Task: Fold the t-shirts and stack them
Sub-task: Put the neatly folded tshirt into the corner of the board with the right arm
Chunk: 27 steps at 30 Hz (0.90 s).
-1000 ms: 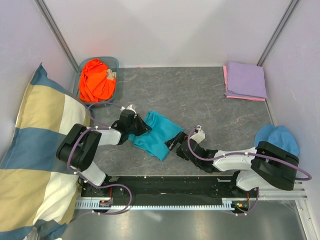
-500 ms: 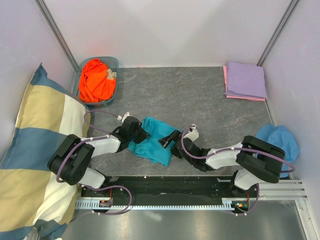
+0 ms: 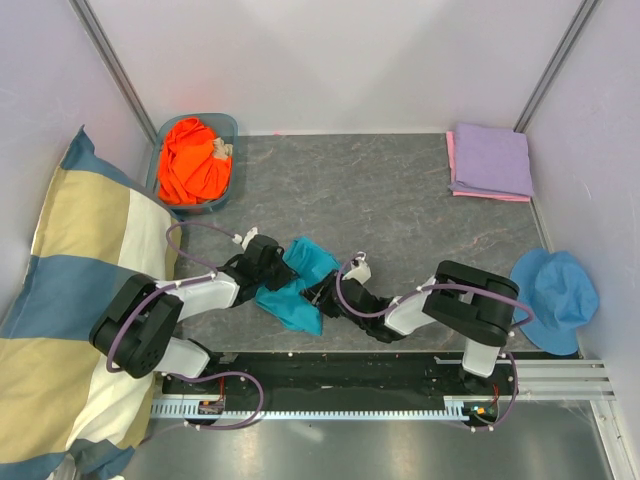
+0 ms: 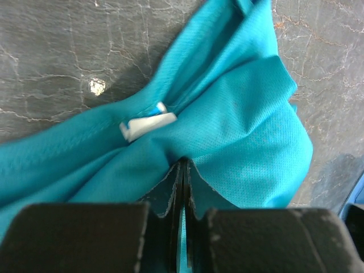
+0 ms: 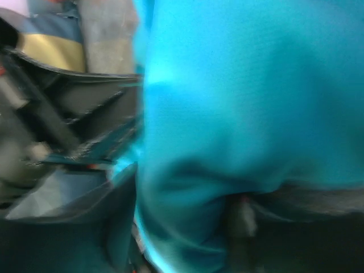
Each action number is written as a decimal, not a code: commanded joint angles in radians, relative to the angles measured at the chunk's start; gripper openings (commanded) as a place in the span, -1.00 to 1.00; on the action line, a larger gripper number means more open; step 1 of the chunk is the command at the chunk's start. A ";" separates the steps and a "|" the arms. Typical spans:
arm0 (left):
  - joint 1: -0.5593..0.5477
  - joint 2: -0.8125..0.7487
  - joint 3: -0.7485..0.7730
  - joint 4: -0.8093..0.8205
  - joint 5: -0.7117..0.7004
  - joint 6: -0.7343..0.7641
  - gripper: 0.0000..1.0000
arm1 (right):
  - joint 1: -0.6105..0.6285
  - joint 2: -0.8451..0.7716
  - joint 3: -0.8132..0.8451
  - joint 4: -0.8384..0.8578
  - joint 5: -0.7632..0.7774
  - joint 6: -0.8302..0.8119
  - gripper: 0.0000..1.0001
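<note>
The teal t-shirt [image 3: 303,262] lies bunched on the grey table between my two grippers. My left gripper [image 3: 272,270] is shut on its left edge; in the left wrist view the jaws [image 4: 182,168] pinch a thin fold of the teal cloth [image 4: 239,119] near its white label [image 4: 147,124]. My right gripper [image 3: 322,294] is at the shirt's right side. Its view is blurred, with teal cloth [image 5: 239,85] bulging between the fingers and the gripper [image 5: 182,210] closing round that bunch. An orange t-shirt [image 3: 193,160] fills the basket. A folded lavender t-shirt [image 3: 490,158] lies on a pink one [image 3: 452,168] at the back right.
A blue basket [image 3: 232,124] stands at the back left. A big checked pillow [image 3: 70,290] leans along the left side. A blue bucket hat [image 3: 553,285] lies at the right edge. Walls close in the table on three sides.
My right gripper has moved left onto the teal t-shirt and is closing from wide open onto it. The shirt is more bunched. My left gripper has shifted slightly towards me, still gripping.
</note>
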<state>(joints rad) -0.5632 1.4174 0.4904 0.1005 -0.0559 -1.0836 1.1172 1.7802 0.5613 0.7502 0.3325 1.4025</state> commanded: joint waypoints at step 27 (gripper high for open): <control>0.026 -0.195 0.168 -0.456 -0.294 0.177 1.00 | -0.117 -0.367 0.130 -0.974 0.092 -0.489 -1.00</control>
<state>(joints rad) -0.5381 1.2648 0.6662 -0.3248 -0.2935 -0.9493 1.0721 1.5051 0.6323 0.0418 0.3634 1.0916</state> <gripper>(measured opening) 0.995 0.155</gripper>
